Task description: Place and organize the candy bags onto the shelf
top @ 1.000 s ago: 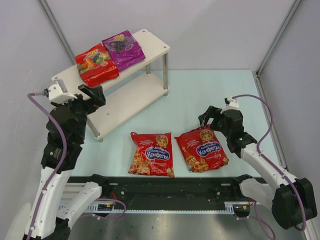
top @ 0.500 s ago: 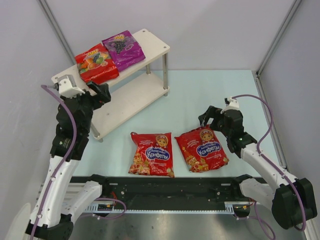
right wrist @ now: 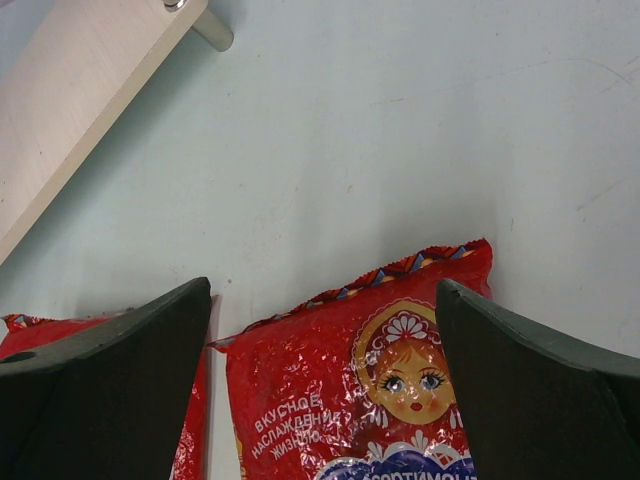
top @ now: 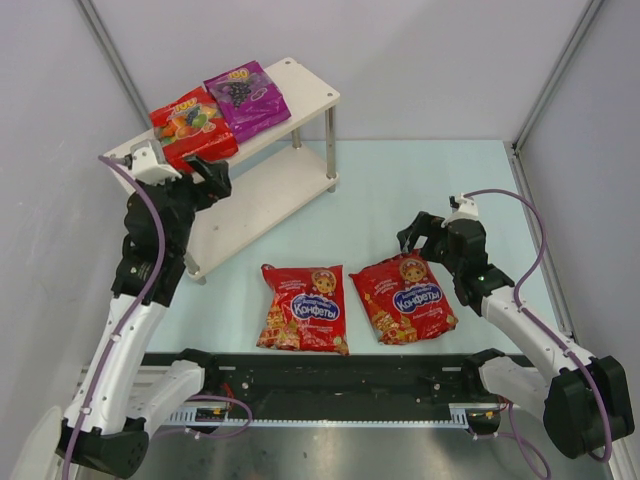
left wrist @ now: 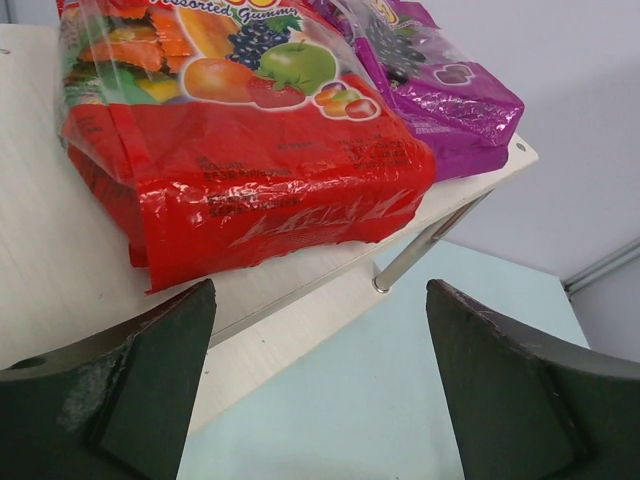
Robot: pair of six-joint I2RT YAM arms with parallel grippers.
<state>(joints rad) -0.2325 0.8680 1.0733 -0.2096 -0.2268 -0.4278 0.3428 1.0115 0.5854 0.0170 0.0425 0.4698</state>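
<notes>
The top external camera sits above and behind the arm bases, looking down and forward over the whole table [top: 420,180], with the shelf [top: 305,88] at far left. The left wrist camera is close and low beside the shelf's top board. It looks out between the fingers of the left gripper [left wrist: 318,295] at the fruit-print red bag [left wrist: 240,150] and the purple grape bag [left wrist: 440,95]; both appear small in the top view. The right wrist camera faces obliquely downward, near the table, past the right gripper [right wrist: 322,290] onto the doll-print red bag [right wrist: 400,390] and the shelf's lower board [right wrist: 80,90], which the top view also shows.
</notes>
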